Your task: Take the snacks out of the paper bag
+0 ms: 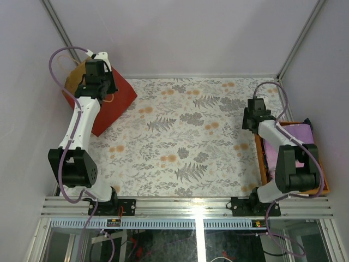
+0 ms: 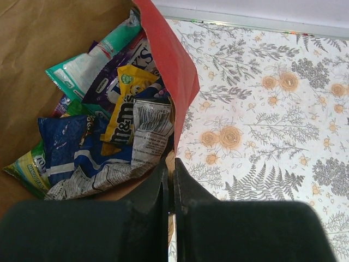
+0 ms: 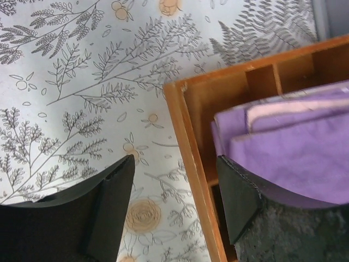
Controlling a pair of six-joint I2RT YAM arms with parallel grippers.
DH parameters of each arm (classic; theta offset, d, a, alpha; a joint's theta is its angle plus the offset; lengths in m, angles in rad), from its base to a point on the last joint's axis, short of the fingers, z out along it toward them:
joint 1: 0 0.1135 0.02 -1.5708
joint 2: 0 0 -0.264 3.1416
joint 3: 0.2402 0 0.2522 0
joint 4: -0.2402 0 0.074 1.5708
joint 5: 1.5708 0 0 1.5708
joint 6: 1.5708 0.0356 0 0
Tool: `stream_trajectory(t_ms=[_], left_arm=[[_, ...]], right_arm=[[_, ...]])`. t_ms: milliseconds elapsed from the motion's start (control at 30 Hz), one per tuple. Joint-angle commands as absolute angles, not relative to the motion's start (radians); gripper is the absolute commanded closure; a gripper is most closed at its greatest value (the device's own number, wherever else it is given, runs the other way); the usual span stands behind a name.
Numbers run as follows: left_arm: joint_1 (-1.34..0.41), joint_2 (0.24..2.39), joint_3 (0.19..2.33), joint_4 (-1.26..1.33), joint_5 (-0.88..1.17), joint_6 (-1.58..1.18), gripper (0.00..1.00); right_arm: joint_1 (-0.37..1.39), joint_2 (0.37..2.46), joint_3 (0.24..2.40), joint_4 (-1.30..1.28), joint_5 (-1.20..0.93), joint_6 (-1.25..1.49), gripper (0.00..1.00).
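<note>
The left pincer (image 2: 170, 180), pressed together on what looks like the red rim of the paper bag (image 2: 174, 71) at the surface's (image 2: 262, 109) far-left corner, likely steadies its mouth, the snacks (image 2: 125, 109) heaped inside, while the right pincer (image 3: 174, 164) hangs spread over the wooden tray's (image 3: 191, 142) edge.

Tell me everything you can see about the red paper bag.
The paper bag is red outside and brown inside. It stands at the far left corner of the table, mouth open. Snack packets lie inside, and a thin loop handle shows. The left end effector, shut, seems to pinch its rim.
</note>
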State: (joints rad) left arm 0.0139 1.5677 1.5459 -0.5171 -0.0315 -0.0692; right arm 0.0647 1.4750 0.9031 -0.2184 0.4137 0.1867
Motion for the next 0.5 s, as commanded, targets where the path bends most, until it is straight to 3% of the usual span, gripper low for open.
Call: stream_trajectory(t_ms=[0,133,467], left_arm=[[0.012,1.485,1.548,-0.443,0.041,-0.056,1.0],[0.012,1.456,1.528,-0.489,0.01,-0.003,1.0],[0.011,1.421,1.489,-0.491,0.024,0.007,1.0]], right_arm=[[0.039,1.568,0.99,-0.157,0.359,0.122,0.33],[0.018,1.652,1.052,-0.202,0.361,0.141,0.43],[0.007,1.772,1.11,-0.223,0.364,0.133,0.54]])
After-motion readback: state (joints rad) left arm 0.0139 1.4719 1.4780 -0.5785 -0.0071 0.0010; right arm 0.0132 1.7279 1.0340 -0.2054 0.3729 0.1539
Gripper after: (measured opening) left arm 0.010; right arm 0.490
